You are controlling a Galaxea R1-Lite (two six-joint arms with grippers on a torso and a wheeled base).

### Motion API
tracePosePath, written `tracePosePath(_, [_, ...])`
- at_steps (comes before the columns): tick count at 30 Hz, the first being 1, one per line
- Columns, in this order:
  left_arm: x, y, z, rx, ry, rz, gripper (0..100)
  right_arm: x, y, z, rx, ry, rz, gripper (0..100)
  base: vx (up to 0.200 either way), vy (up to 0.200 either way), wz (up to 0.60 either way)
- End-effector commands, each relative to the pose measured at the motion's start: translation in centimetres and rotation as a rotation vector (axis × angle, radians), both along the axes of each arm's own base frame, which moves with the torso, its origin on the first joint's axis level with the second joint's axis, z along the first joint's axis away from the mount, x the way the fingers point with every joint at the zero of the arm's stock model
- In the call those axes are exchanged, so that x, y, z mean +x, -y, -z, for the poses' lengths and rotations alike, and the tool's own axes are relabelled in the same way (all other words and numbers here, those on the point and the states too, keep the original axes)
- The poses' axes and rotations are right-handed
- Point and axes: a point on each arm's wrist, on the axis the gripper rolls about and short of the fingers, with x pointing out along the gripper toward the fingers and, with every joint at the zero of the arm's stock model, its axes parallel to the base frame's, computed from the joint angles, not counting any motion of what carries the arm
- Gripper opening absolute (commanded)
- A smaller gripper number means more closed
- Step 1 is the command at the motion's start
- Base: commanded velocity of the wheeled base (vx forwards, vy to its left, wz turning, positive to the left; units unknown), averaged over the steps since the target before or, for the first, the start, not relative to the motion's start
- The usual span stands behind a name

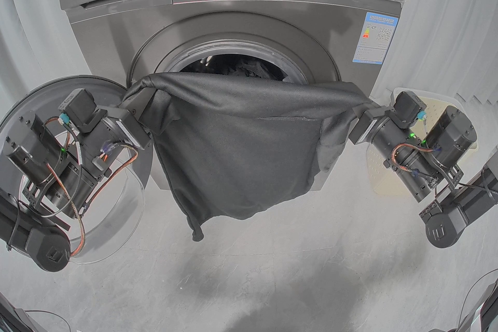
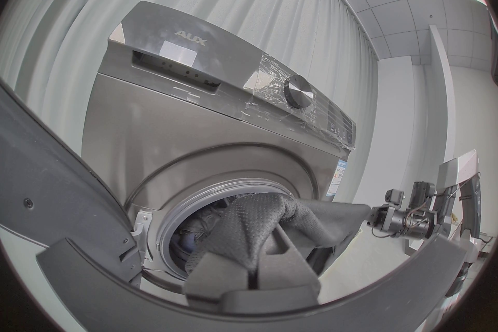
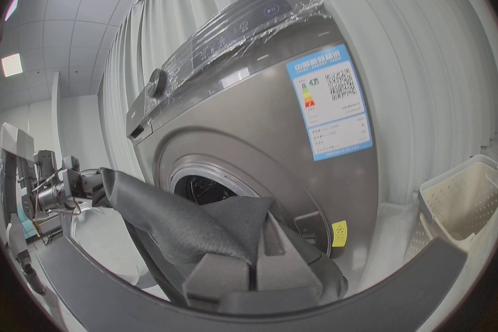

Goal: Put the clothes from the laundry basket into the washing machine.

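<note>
- The black garment [image 1: 238, 141] hangs spread across the washing machine's [image 1: 119, 37] open mouth
- The left gripper [image 1: 136, 107] pinches its corner at the machine's left, the right gripper [image 1: 363, 116] its other corner
- The laundry basket [image 1: 441, 102] stands right of the machine

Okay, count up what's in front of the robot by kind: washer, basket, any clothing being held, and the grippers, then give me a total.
1 washing machine
1 laundry basket
1 black garment, held up between both grippers
2 grippers: left gripper, right gripper
Total: 5
</note>
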Motion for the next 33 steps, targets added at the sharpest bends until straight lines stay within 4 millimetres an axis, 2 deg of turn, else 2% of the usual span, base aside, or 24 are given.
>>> tracePosePath(1, [-0.1, -0.6, 0.3, 0.008, -0.005, -0.013, 0, -0.7, 0.5, -1.4, 0.021, 0.04, 0.003, 0, 0.0, 0.0, 0.0])
tracePosePath(12, [-0.3, -1.2, 0.4, 0.019, -0.009, -0.025, 0, -2.1, 1.2, -3.3, 0.047, 0.095, 0.003, 0, 0.0, 0.0, 0.0])
tracePosePath(25, [-0.2, -1.3, 0.3, 0.015, -0.003, -0.031, 0, -2.2, 1.0, -3.5, 0.05, 0.099, -0.005, 0, 0.0, 0.0, 0.0])
tracePosePath(32, [-0.2, -0.5, 0.6, 0.023, -0.015, -0.001, 0, -2.4, 0.7, -3.3, 0.049, 0.091, -0.016, 0, 0.0, 0.0, 0.0])
tracePosePath(33, [-0.5, 1.0, 1.0, 0.03, -0.026, 0.052, 0, -2.6, 0.1, -2.6, 0.041, 0.067, -0.036, 0, 0.0, 0.0, 0.0])
